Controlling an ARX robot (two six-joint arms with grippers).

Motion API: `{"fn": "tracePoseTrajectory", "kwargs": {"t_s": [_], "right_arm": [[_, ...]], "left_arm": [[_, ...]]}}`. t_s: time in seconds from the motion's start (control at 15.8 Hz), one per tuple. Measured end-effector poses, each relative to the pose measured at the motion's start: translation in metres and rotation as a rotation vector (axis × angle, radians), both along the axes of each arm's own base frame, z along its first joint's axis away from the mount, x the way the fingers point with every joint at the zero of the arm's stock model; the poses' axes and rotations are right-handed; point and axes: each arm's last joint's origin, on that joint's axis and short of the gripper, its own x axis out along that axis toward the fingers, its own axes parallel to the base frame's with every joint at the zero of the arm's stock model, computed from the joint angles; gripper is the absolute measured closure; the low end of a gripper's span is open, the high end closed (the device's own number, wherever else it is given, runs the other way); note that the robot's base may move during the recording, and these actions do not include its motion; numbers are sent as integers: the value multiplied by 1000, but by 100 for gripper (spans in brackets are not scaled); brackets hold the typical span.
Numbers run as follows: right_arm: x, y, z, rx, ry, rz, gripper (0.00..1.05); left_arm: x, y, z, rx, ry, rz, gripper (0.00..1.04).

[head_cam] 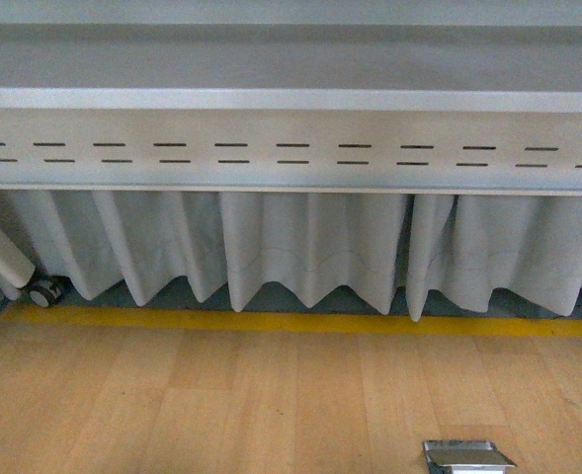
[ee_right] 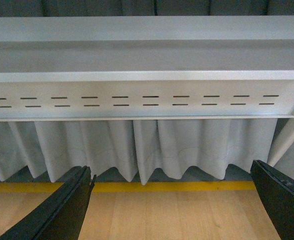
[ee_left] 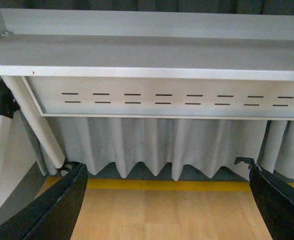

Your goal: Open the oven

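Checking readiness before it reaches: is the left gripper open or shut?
Open. In the left wrist view the left gripper has its two black fingers wide apart, holding nothing; only wooden floor shows between.

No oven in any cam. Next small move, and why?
Probably raise both arms above the table edge to see its top: the views show mainly its slotted apron, the curtain and wood floor. The left claw and right claw hang open, empty.

Grey metal table (head_cam: 291, 59) with a slotted front panel (head_cam: 291, 153). Pale pleated curtain (head_cam: 310, 247) hangs below the panel, its hem just above a yellow floor stripe (head_cam: 300, 322). Floor (head_cam: 221, 405) is light wood laminate. Caster wheel (head_cam: 43, 292) sits at far left, metal floor box (head_cam: 466, 457) at lower right.
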Motion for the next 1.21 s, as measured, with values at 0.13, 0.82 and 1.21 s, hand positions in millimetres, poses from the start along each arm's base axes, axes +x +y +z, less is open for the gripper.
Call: {"fn": "tracePoseTrajectory", "kwargs": {"t_s": [0.13,0.82,1.21], "right_arm": [[0,0,0,0,0,0,6],[0,0,0,0,0,0,6],[0,0,0,0,0,0,6]], "left_arm": [[0,0,0,0,0,0,7],[0,0,0,0,0,0,7],[0,0,0,0,0,0,7]]}}
